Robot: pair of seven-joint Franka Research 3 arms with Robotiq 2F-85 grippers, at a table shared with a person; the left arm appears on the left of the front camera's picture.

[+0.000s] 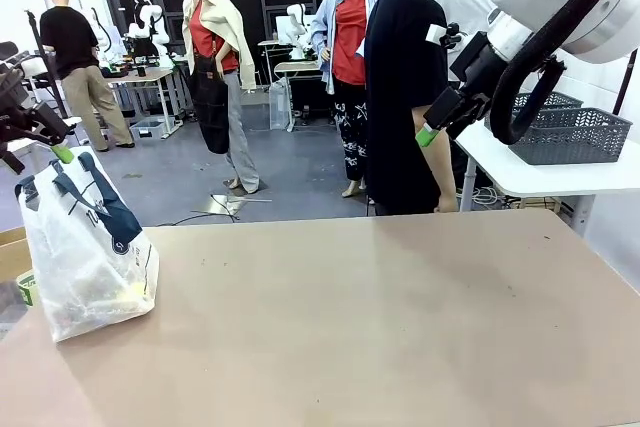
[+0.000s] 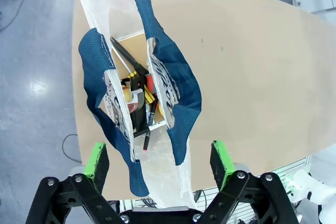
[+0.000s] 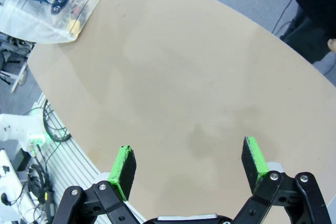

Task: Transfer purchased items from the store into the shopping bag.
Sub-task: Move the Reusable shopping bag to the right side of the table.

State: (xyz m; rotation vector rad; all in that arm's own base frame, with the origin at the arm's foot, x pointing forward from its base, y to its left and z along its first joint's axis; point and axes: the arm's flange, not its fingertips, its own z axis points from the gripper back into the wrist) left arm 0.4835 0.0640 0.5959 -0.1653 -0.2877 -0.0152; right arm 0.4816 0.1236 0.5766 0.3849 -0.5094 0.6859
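Note:
The shopping bag [image 1: 85,257], whitish translucent plastic with navy handles, stands at the table's left end. Seen from above in the left wrist view, the shopping bag [image 2: 173,93] gapes between its handles, and the purchased items [image 2: 137,100] lie inside: yellow, red and dark pieces packed together. A yellowish item [image 1: 130,292] shows through the bag's wall. My left gripper [image 2: 159,161] hangs open straight above the bag's mouth, holding nothing; from the front the left gripper [image 1: 55,150] hovers just over the handles. My right gripper [image 3: 190,160] is open and empty, high over the bare tabletop, and the right gripper [image 1: 432,130] sits raised at the far right.
A person in black [image 1: 405,97] stands at the far side of the table, one hand [image 3: 332,43] hanging near its edge. Dark grey lattice baskets [image 1: 570,132] rest on a white side table at the back right. The tan tabletop [image 1: 380,317] stretches out right of the bag.

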